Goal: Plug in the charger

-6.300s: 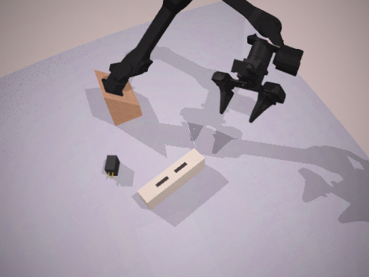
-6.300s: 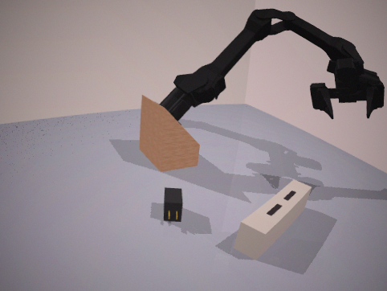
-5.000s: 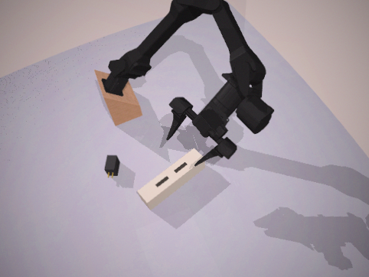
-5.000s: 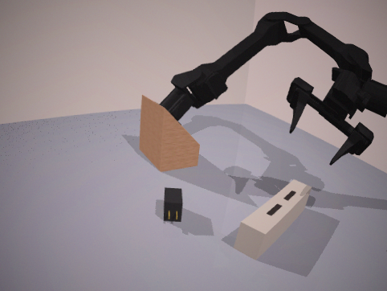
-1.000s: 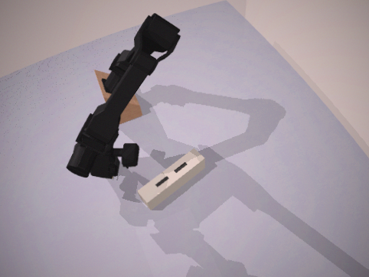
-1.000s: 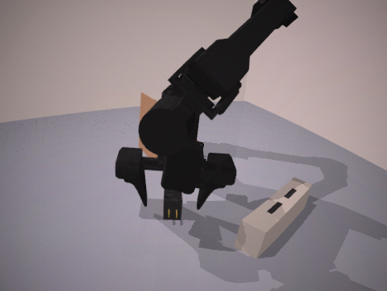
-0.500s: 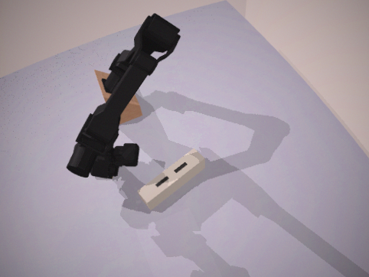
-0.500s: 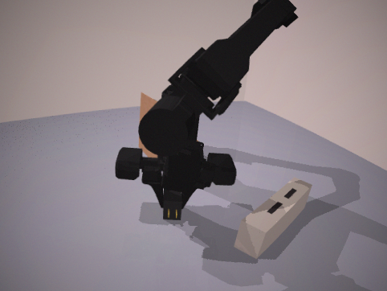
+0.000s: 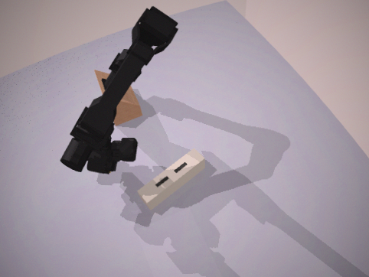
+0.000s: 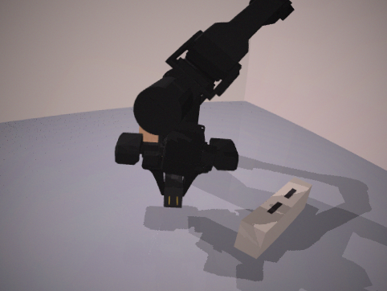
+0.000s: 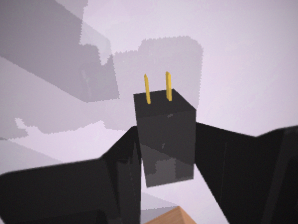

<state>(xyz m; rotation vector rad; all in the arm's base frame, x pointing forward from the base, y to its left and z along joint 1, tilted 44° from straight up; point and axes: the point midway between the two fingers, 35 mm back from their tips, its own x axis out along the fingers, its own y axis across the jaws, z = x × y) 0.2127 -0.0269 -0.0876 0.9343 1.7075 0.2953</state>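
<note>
The charger is a black block with two yellow prongs. The prongs face the exterior view and point away from my gripper in the wrist view. My gripper is shut on its sides and appears to hold it a little above the table. In the top view the arm hides the charger almost wholly. The cream power strip lies to the right of my gripper, apart from it. Its top shows two dark slots set along its length. The strip is not in the wrist view.
An orange-brown wedge-like block stands behind my gripper, partly hidden by the arm. Large arm shadows fall across the table and the power strip. Walls rise beyond the table's far edges.
</note>
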